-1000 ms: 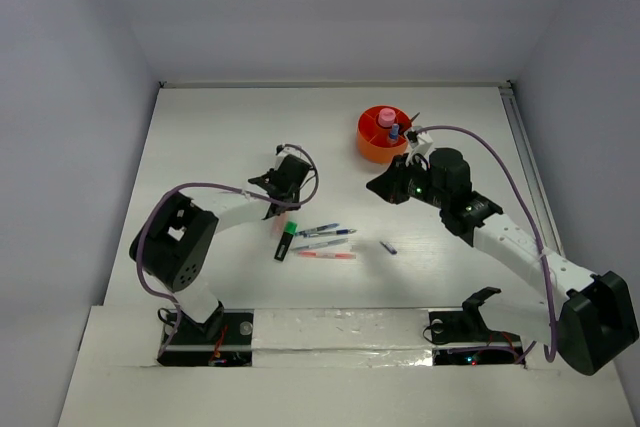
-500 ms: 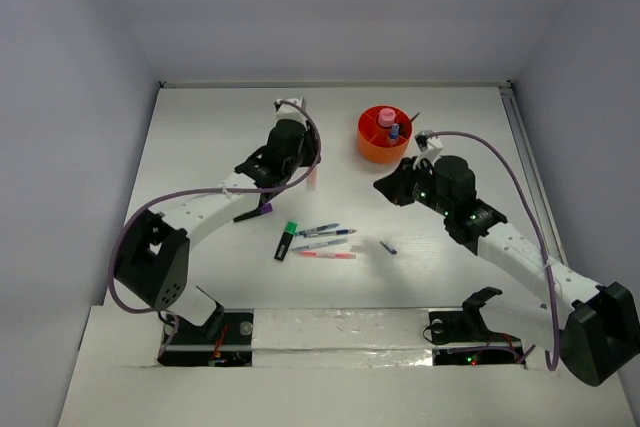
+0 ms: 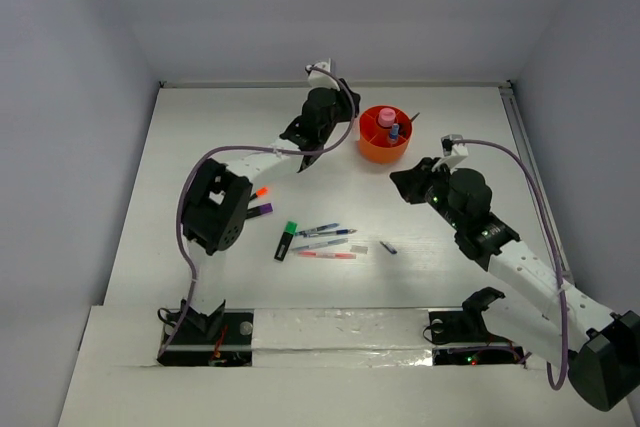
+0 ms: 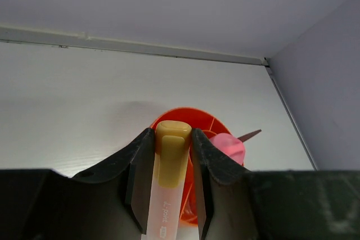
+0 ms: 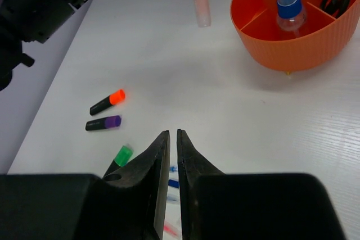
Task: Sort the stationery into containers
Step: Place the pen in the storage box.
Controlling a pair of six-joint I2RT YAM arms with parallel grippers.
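Pale pen, tiny unreadable barrel print.

Small white print runs along the pale pen barrel, too tiny to read.

The tub is orange and ribbed, on a white desk. In it – a clear bottle with a blue cap. Black highlighters carry orange, purple and green ends. The left hand is black – its marker pale pink, capped yellow.
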